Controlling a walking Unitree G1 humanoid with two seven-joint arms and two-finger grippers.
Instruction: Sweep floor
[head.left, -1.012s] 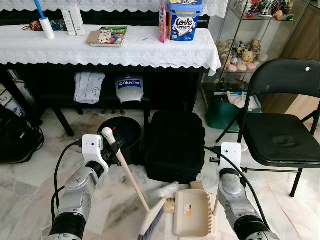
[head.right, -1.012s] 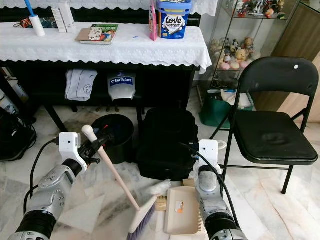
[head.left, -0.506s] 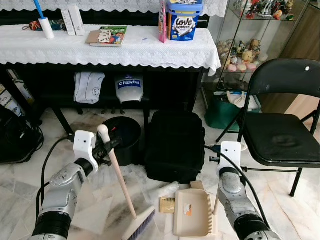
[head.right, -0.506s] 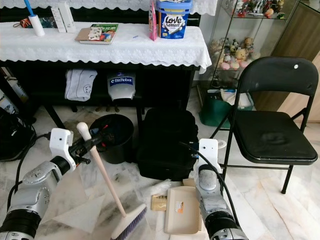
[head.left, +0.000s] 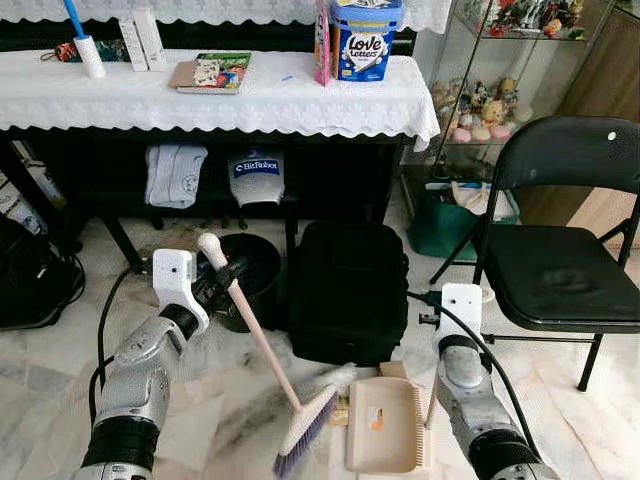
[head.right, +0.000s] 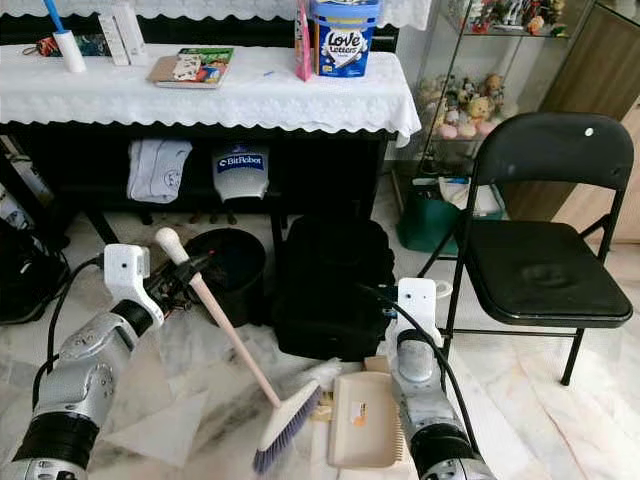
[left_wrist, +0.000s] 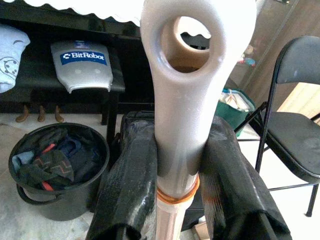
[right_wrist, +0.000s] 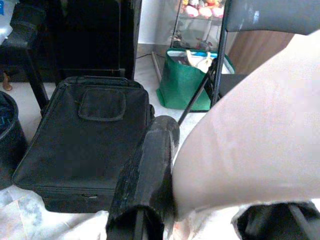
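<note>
Gripping the broom (head.left: 262, 345) handle, the left claw (left_wrist: 177, 165) clamps just below its tip.

1 broom (head.left: 300, 425), 1 dustpan (head.left: 385, 425), 1 black bin (head.left: 245, 275), 1 black bag (head.left: 348, 290), 1 folding chair (head.left: 560, 250).

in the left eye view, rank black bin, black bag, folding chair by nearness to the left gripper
1. Round black bin, just beyond the left gripper.
2. Black fabric bag, to its right.
3. Black folding chair, far right.
</note>
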